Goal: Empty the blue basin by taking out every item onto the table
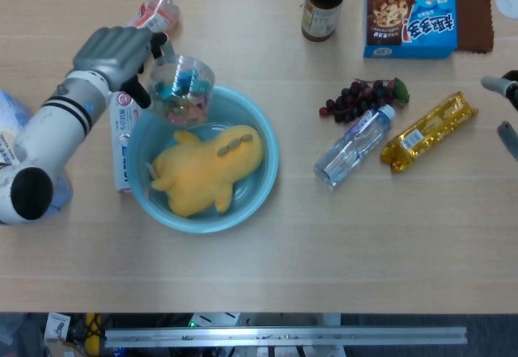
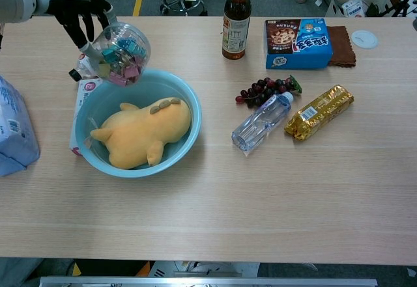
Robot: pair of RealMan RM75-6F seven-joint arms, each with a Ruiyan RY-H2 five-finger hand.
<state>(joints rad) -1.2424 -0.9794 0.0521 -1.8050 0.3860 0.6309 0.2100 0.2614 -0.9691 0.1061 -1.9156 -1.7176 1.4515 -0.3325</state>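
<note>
The blue basin (image 1: 262, 156) (image 2: 189, 98) stands left of centre with a yellow plush toy (image 1: 212, 168) (image 2: 143, 134) lying in it. My left hand (image 1: 113, 53) (image 2: 78, 10) grips a clear jar of coloured clips (image 1: 181, 88) (image 2: 119, 53) and holds it in the air above the basin's far left rim. Of my right hand (image 1: 508, 110) only the fingertips show, at the right edge of the head view, holding nothing that I can see.
A white tube box (image 1: 121, 142) lies against the basin's left side, a pink bottle (image 1: 150, 13) behind it, a blue-white bag (image 2: 14, 131) at far left. To the right lie grapes (image 1: 360, 98), a water bottle (image 1: 352, 146), a gold packet (image 1: 427, 130), a dark bottle (image 1: 324, 1), a cookie box (image 1: 409, 15).
</note>
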